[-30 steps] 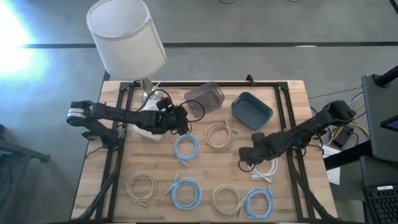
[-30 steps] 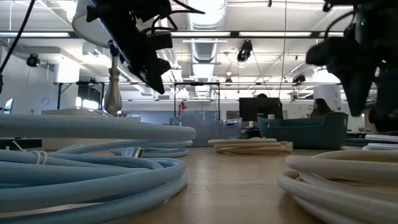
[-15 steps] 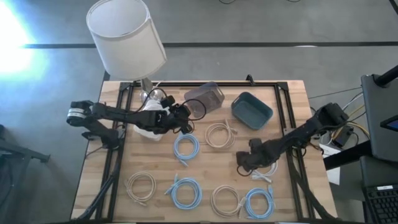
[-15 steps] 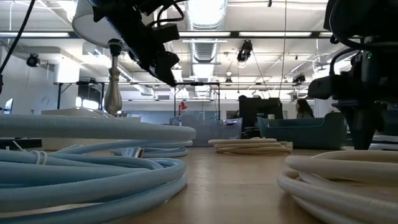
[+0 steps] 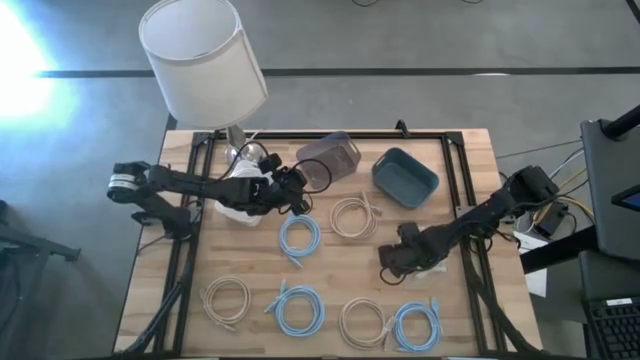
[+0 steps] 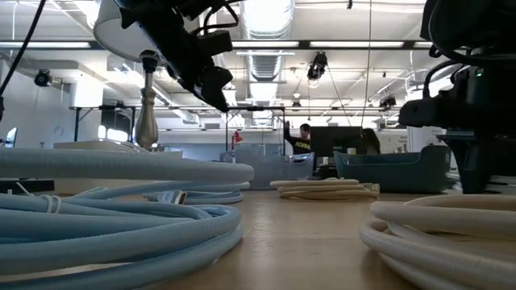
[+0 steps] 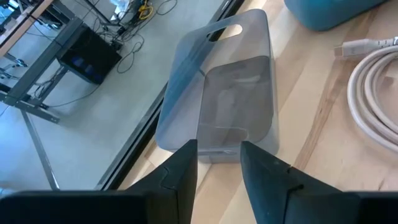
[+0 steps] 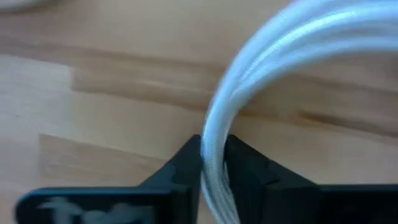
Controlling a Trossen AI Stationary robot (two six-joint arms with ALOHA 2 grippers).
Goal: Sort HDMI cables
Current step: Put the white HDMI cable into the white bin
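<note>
Right end effector [image 5: 392, 262] pinched on white coiled cable [image 8: 261, 81], low on wooden surface [image 5: 330, 262]. Left end effector [image 5: 300, 190] slightly parted, empty, near clear bin [image 5: 328, 155]. Both bins look empty; seven coils unsorted.

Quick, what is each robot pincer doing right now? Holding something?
Left pincer: open, holding nothing, aimed at the clear bin.
Right pincer: shut on the white cable coil, low at the table.

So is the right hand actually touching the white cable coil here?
Touching. The right wrist view shows the right hand with both fingers pressed against the strands of the white cable coil running between them.
</note>
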